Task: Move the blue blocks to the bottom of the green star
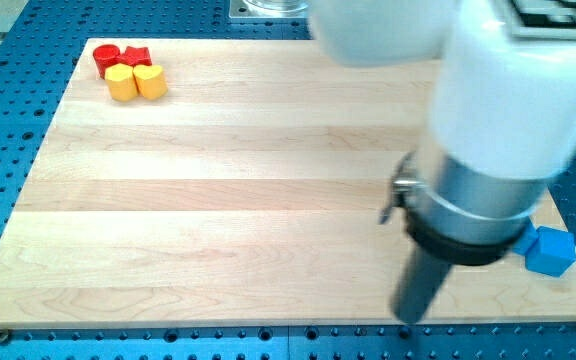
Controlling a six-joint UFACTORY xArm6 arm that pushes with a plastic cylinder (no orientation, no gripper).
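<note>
Although my tip [411, 318] carries nothing, being a bare rod with no hold on anything, it rests near the view's bottom, left of the blue block [549, 250] at the board's [228, 190] right edge. No green star shows; the arm may hide it. Pushing blind could send the block off the board. Two red blocks [120, 56] and two yellow blocks [135, 82] sit far left of it. No writing is readable.

My wooden board [268, 180] carries four blocks clustered at about ten o'clock: a red cylinder [106, 57], a red star [136, 57], a yellow hexagon [121, 84] and a yellow heart [150, 82]. A blue cube [549, 250] sits at four o'clock by the edge.
</note>
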